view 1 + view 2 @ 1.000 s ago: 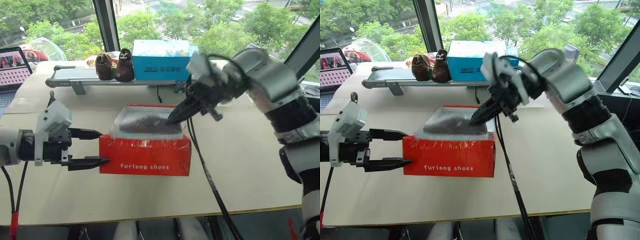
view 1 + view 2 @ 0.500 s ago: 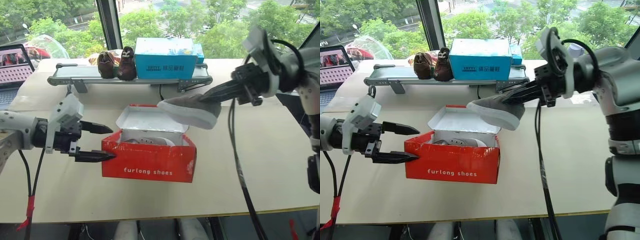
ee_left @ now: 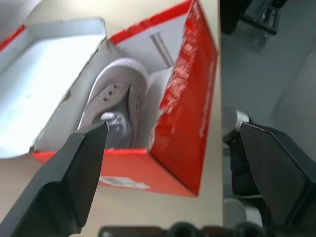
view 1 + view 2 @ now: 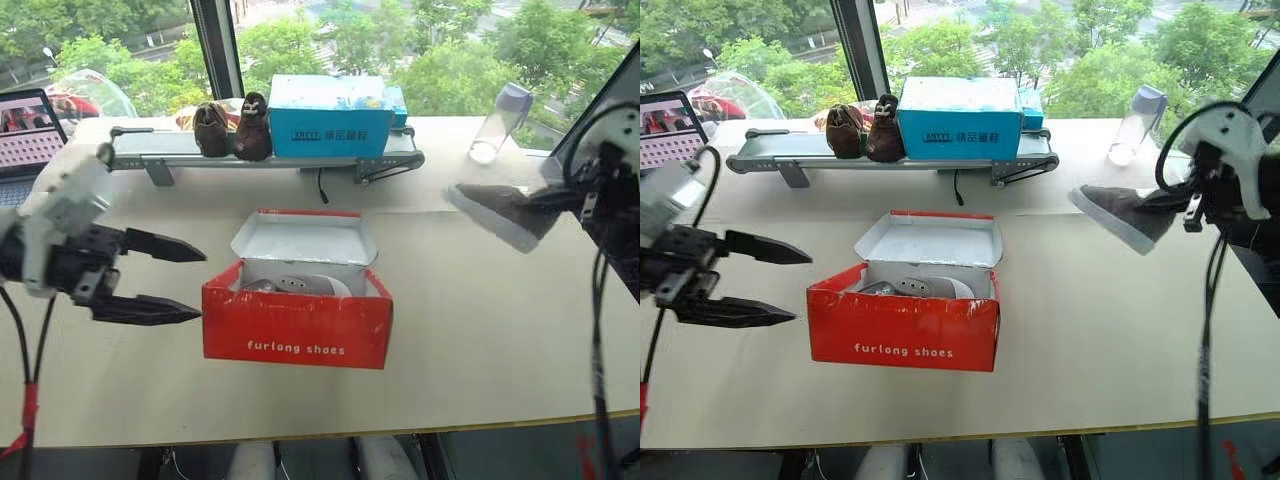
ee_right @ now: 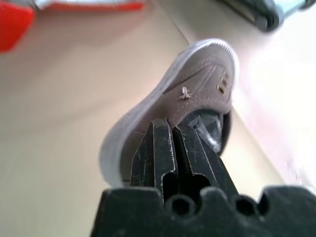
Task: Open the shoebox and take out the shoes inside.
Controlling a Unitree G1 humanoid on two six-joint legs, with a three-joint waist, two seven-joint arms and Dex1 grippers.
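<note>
Carrying: right gripper (image 4: 1185, 205) clenched on one grey shoe (image 4: 1118, 214), held in the air above the table (image 4: 1090, 330), well to the right of the box.
Box: red shoebox (image 4: 295, 325) sits mid-table, lid folded back, white inside; second shoe (image 4: 292, 287) lies in it.
Left gripper (image 4: 160, 278): jaws spread wide, empty, hovering just left of the box.
Risk, drop: the pinch looks thin, at the shoe's heel opening; a quick swing could likely shake it loose.
Risk, bottle: clear bottle (image 4: 497, 122) stands near the carried shoe; a sweep back could tip it.
Risk, box: light cardboard may slide if the left fingers nudge it.
Materials: soft suede-like upper, white rubbery sole, smooth table.
</note>
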